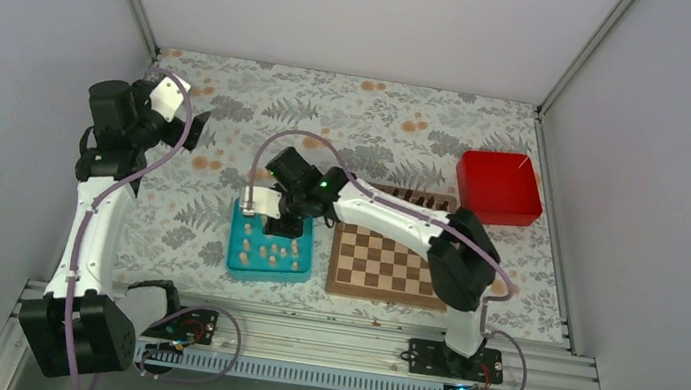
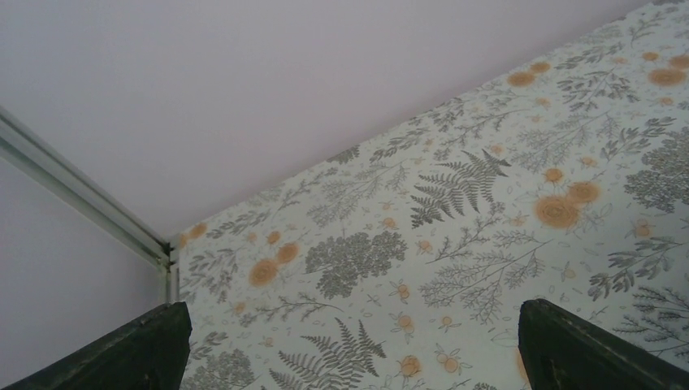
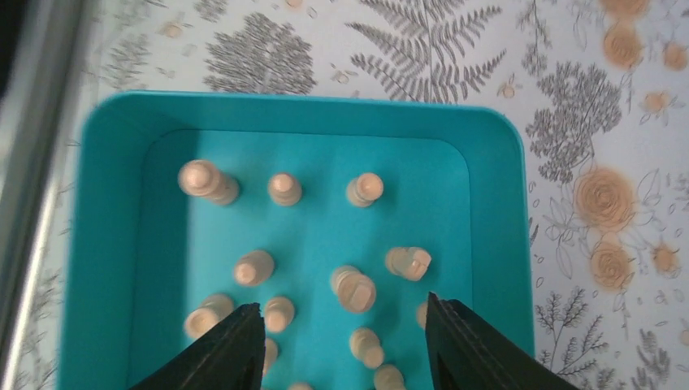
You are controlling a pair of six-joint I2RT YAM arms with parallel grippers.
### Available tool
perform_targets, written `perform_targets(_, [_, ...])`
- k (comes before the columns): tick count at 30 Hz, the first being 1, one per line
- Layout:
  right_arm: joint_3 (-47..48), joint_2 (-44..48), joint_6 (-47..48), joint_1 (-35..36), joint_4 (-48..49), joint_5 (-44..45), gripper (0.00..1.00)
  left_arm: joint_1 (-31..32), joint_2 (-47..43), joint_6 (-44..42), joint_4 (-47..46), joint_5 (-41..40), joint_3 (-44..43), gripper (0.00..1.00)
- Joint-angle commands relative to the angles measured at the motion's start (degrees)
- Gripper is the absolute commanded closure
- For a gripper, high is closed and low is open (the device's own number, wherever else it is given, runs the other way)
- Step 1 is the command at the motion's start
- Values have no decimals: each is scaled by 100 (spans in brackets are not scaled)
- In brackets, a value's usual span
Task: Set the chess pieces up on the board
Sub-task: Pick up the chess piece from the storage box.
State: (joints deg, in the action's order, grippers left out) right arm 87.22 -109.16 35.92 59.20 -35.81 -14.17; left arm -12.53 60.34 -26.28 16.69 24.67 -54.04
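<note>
Several pale beige chess pieces (image 3: pixel 355 290) stand and lie inside a teal tray (image 3: pixel 496 162); in the top view the tray (image 1: pixel 241 260) sits just left of the board (image 1: pixel 388 266). My right gripper (image 3: pixel 343 313) hangs open over the tray, its black fingers (image 3: pixel 231 345) straddling several pieces and gripping none. In the top view the right gripper (image 1: pixel 284 224) covers the tray's far part. The left gripper (image 2: pixel 349 341) is open and empty, raised over bare cloth far left of the tray, seen in the top view as the left gripper (image 1: pixel 192 119).
A red box (image 1: pixel 497 186) stands at the back right. A row of dark chessmen (image 1: pixel 422 198) lines the board's far edge. Floral cloth covers the table; white walls close in on three sides, with a metal rail at the near edge.
</note>
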Motion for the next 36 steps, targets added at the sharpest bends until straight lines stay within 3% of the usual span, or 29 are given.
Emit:
perform_targets(1, [424, -483, -58, 25, 58, 313, 50, -29, -183, 57, -166, -228, 94, 0])
perform_targets(13, [748, -1011, -17, 30, -217, 306, 64, -51, -419, -129, -400, -321, 400, 0])
perform_targets(36, [918, -1409, -8, 49, -371, 229, 71, -222, -223, -184, -362, -64, 394, 0])
